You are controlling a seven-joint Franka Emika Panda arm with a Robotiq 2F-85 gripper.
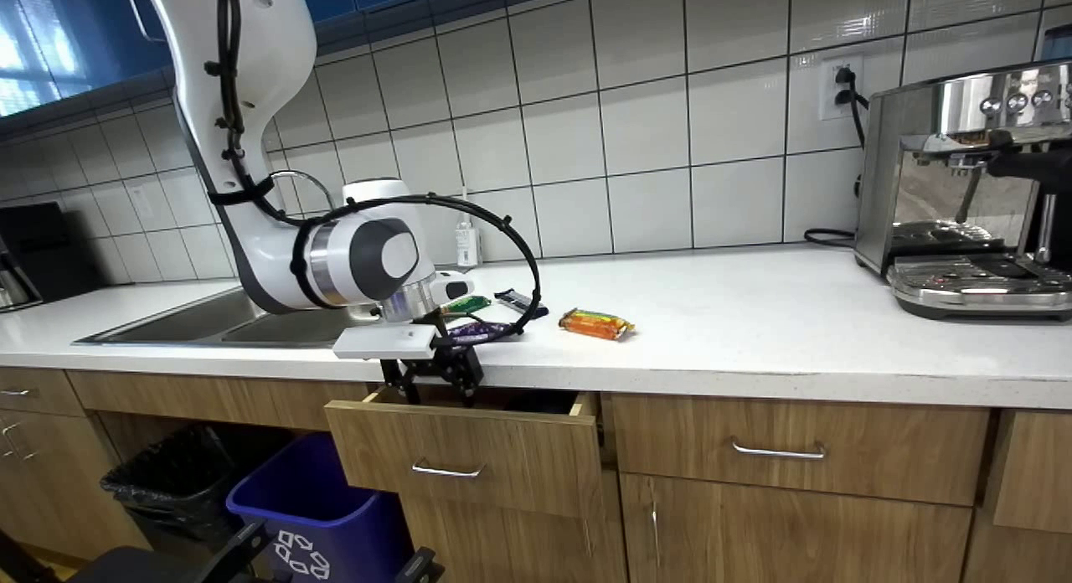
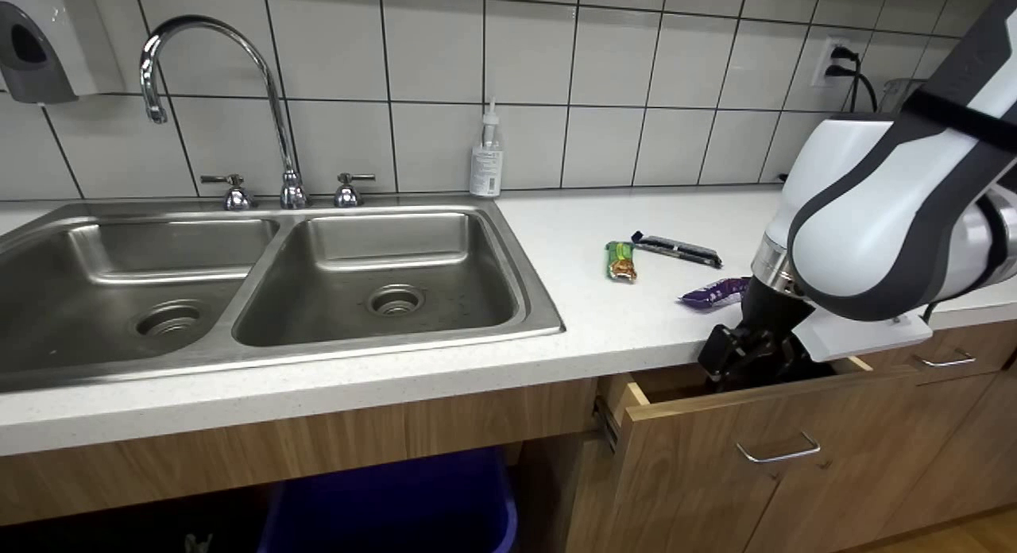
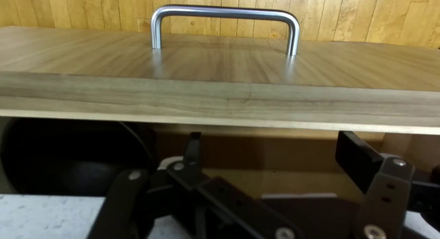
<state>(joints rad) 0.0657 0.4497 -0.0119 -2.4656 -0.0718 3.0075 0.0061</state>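
Hanging my claw (image 3: 270, 143) in a pulled-out drawer (image 1: 519, 449) rn
It's spread wide, totally empty; drawer sits right under the table (image 1: 737, 315), with some dark round thing (image 3: 75, 156) inside.

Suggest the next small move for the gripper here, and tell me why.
I would probably lift the gripper straight up: its jaws stand open, holding nothing visible, and it reaches into the open drawer, just behind the front, which an outward move might catch.
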